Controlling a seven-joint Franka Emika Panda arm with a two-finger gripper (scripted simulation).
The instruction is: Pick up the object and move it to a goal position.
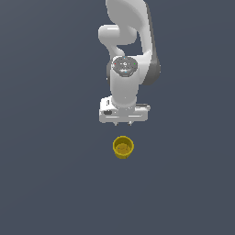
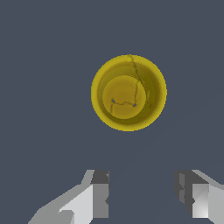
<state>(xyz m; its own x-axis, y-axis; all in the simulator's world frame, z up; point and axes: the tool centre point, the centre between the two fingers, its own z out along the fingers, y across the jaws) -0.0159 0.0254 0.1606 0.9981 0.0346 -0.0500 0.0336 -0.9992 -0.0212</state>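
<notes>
The object is a small yellow cup standing upright on the dark grey floor, its mouth open upward. In the wrist view I look straight down into the cup, with thin dark crack-like lines on its inside. My white gripper hangs just behind and above the cup in the exterior view, apart from it. Its two fingertips stand wide apart with nothing between them, so the gripper is open. The cup is wider than the gap between the fingers.
The flat dark grey floor stretches all around the cup. The white arm rises behind the gripper toward the top of the exterior view.
</notes>
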